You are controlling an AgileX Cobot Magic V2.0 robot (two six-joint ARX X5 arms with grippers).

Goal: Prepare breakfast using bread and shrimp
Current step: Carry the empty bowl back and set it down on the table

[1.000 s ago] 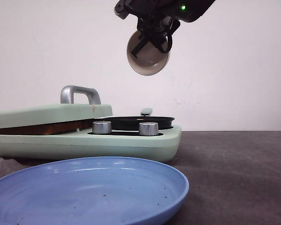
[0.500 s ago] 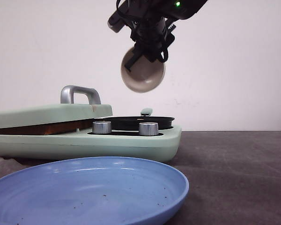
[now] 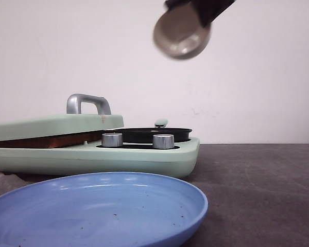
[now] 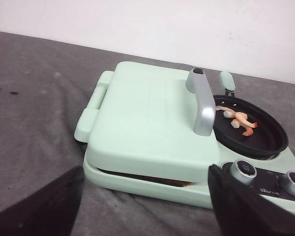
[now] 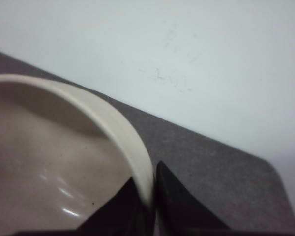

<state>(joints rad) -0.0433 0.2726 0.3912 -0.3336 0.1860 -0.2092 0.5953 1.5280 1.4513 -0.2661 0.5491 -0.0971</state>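
Right gripper (image 5: 148, 206): clamped on beige bowl (image 3: 182, 35) rim, held high | Left gripper (image 4: 145, 206): fingers spread apart | shrimp (image 4: 240, 119): in black pan (image 4: 265, 142) | bread (image 3: 46, 140): under closed lid (image 4: 147, 113)

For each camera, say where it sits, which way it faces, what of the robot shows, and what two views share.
Front view: low at table level, facing the wall over the blue plate and green cooker; the right tool holds a bowl aloft.
Left wrist view: above the cooker, looking down at its closed lid and the shrimp in the pan; left tool's dark fingers show, spread.
Right wrist view: faces wall and table; fingers pinch the bowl rim.
Shared: cooker in front and left wrist; bowl in front and right wrist.
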